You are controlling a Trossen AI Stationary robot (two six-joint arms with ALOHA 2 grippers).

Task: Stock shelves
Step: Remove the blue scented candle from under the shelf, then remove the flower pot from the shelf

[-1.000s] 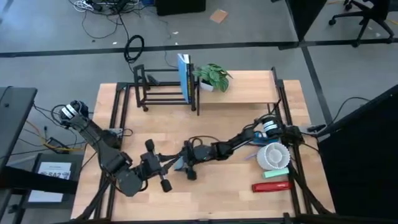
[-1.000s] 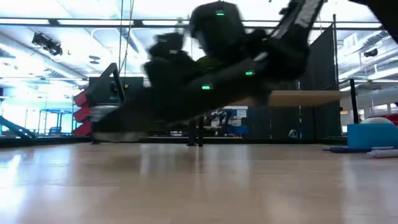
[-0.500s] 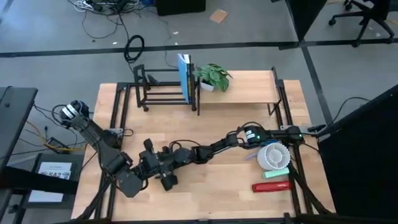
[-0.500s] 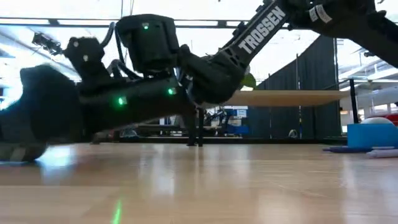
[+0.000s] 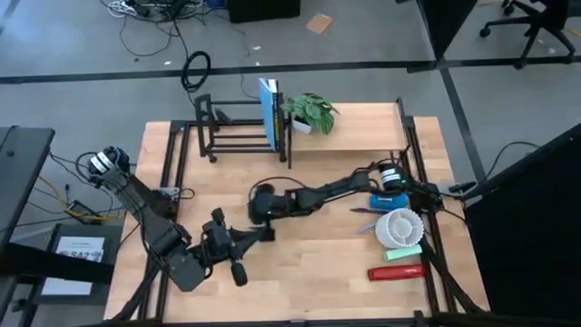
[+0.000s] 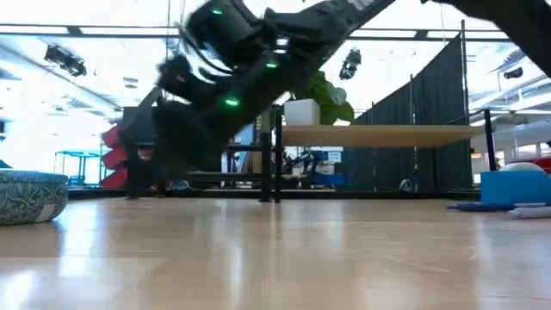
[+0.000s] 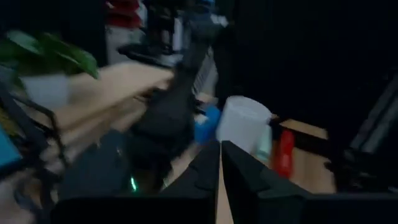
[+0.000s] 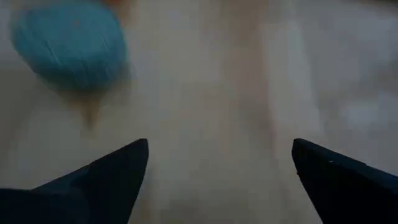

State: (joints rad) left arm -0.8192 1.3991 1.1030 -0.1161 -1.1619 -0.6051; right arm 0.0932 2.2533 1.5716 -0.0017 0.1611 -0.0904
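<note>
Right tool [image 8: 217, 168] spread apart over light wood-grain desk [image 5: 309, 263]. Left tool [image 7: 219, 180] pressed together. Plank-top stand [image 5: 354, 127], black rod rack [image 5: 238, 129] noted. Large writing legible on white sheet.

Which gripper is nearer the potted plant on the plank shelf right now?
Right. The right gripper hangs over mid-table, in front of the potted plant. The left gripper sits nearer the table's front edge, farther away.

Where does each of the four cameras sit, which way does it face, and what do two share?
High: above, facing down on the table; left gripper and right gripper show.
Low: table height, facing the shelves; one blurred arm.
Left wrist: facing the right arm and potted plant; own fingers.
Right wrist: facing the table; own open fingers.
Shared: high and low also show the potted plant.
</note>
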